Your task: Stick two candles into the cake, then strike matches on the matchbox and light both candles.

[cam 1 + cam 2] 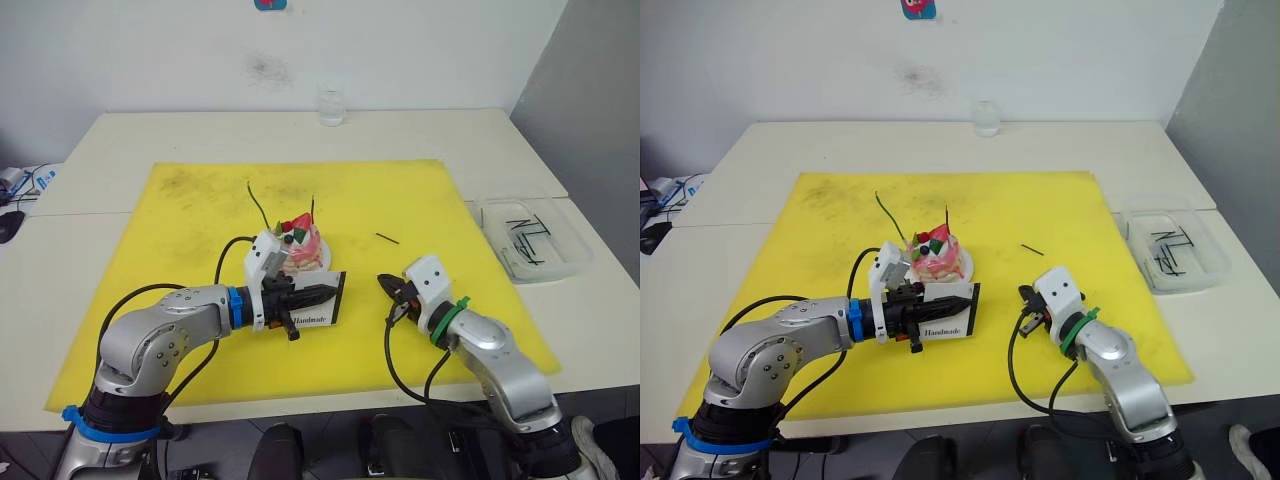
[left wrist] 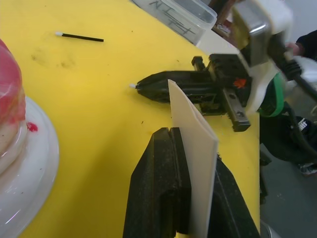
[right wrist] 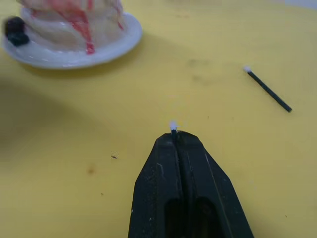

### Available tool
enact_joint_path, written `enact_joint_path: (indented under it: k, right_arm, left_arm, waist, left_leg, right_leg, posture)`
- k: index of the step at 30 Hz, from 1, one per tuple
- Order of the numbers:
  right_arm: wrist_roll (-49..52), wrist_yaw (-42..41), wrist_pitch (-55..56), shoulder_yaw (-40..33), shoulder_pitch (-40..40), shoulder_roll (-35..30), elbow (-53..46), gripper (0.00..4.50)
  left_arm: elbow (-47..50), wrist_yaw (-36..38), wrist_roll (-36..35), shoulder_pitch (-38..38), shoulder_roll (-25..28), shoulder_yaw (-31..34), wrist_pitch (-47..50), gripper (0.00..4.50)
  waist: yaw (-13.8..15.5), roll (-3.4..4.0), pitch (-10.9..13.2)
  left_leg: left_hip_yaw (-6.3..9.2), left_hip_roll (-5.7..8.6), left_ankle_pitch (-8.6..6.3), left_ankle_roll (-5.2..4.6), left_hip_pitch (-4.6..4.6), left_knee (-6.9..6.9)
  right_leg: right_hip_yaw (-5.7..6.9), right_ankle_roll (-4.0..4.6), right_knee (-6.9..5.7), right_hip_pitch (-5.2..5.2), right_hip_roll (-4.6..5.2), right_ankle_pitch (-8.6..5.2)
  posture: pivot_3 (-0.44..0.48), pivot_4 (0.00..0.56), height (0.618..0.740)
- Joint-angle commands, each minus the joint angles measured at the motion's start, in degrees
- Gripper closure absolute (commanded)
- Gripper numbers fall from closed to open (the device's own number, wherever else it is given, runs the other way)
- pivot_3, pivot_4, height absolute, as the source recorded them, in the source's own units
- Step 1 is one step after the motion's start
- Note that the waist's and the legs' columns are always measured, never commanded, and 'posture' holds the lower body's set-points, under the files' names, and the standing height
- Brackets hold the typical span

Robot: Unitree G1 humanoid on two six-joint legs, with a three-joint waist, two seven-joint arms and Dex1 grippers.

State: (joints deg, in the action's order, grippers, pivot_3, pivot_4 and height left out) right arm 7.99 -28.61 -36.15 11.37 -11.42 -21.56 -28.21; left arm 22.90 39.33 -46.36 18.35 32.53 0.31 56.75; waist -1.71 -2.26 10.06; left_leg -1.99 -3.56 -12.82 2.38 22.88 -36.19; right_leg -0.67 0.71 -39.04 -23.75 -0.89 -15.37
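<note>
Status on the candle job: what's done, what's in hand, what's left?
Done: green candle and red candle stand in the cake. In hand: left gripper clamps the matchbox; right gripper pinches a match, its pale tip just protruding. Left: striking and lighting both; no flame shows. A spare match lies on the mat.

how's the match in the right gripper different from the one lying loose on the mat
The held match is clamped in the shut right gripper, so just its white tip pokes out; the loose match lies free on the yellow mat, full length showing. The held one is off the mat, the loose one flat on it. Both have white tips.
</note>
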Motion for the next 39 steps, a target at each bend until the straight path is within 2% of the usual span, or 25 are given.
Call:
enact_joint_path:
  k: [1,5,10,39]
  right_arm:
    - [4.85,-5.4,-6.0,-0.37,-5.43,-4.21,-10.12,4.47]
    - [7.01,-9.27,-10.18,1.59,-10.31,-9.53,-13.21,4.47]
    - [6.65,-10.1,-10.86,3.78,-11.79,-13.0,-13.59,4.47]
    - [3.31,-7.51,-11.41,7.83,-12.72,-14.03,-11.43,4.47]
  left_arm:
    - [0.97,-0.42,0.08,1.89,-1.07,-0.11,-1.45,4.5]
    - [0.3,-0.61,0.41,2.94,-2.1,-0.56,-1.28,4.5]
    - [-0.29,-0.45,0.64,3.42,-2.26,-0.7,-1.28,4.5]
    - [1.38,0.53,-0.81,3.34,-2.02,-0.63,-0.83,4.5]
  waist:
    - [0.0,-0.02,-0.01]
    - [0.06,-0.02,-0.02]
    - [0.07,-0.03,-0.01]
    - [0.06,-0.03,-0.01]
  left_leg:
    - [0.02,0.0,0.0,0.0,-0.01,-0.01]
    - [0.13,-0.02,0.0,0.0,0.0,0.0]
    - [0.08,0.0,0.0,0.0,0.03,0.0]
    - [0.1,-0.01,0.0,0.0,0.02,0.0]
  right_leg:
    - [0.03,-0.01,0.0,0.02,0.0,0.0]
    - [0.14,0.0,0.02,0.05,-0.01,0.0]
    - [0.09,0.0,0.08,0.04,-0.01,0.0]
    - [0.1,0.0,0.06,0.04,0.0,0.0]
  posture:
    - [0.0,0.15,0.735]
    - [0.0,0.15,0.735]
    - [0.0,0.15,0.735]
    - [0.0,0.15,0.735]
